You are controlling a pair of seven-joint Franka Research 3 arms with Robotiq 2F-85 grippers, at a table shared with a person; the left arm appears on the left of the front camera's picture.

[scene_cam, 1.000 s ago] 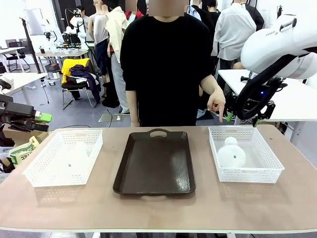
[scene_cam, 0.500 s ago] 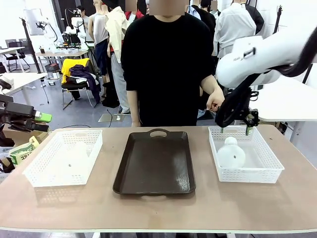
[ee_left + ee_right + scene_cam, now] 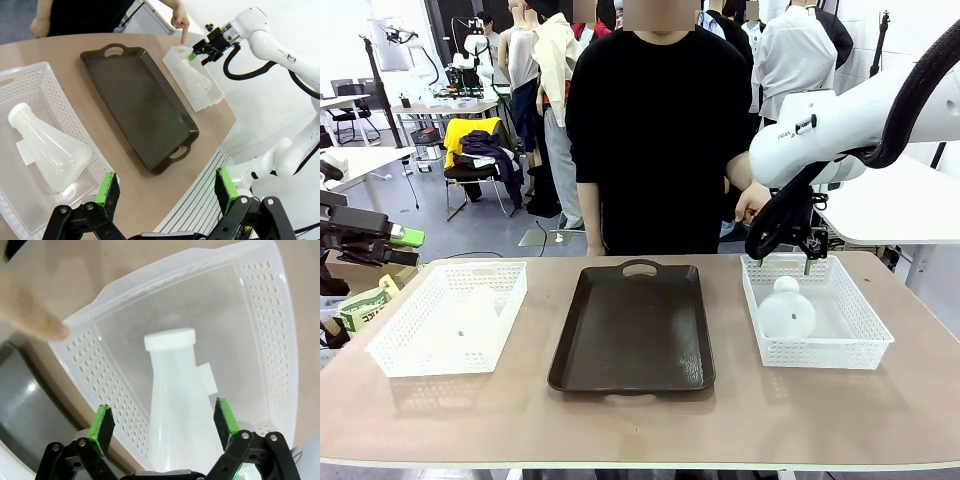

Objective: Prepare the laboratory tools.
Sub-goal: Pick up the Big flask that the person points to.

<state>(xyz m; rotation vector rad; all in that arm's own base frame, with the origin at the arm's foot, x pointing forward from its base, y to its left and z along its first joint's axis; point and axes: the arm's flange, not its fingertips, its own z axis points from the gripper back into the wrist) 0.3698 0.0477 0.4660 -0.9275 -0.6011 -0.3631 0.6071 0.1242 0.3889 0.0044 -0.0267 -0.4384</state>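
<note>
One right hand (image 3: 162, 422), fingers spread apart, pointed down over the flask (image 3: 172, 380) in its basket (image 3: 260, 315).

Flask (image 3: 175, 405), R wrist view: base cut off, 6 o'clock edge. Person's fingertip (image 3: 35, 315), 10 o'clock: blurred. Second flask (image 3: 470, 316), front view, in 9 o'clock basket (image 3: 420, 360): faint thru mesh, outline unclear.

Bright, even overhead room light is provided throughout. Soft, short shadows are cast on the surface (image 3: 640, 420) beneath the tray (image 3: 631, 330), whose dark floor is marked by a faint sheen. In the right wrist view the person's finger (image 3: 35, 315) is rendered blurred, while the flask (image 3: 172, 390) is shown fairly sharp. Straight edges are bowed by wide-angle distortion in both wrist views.
</note>
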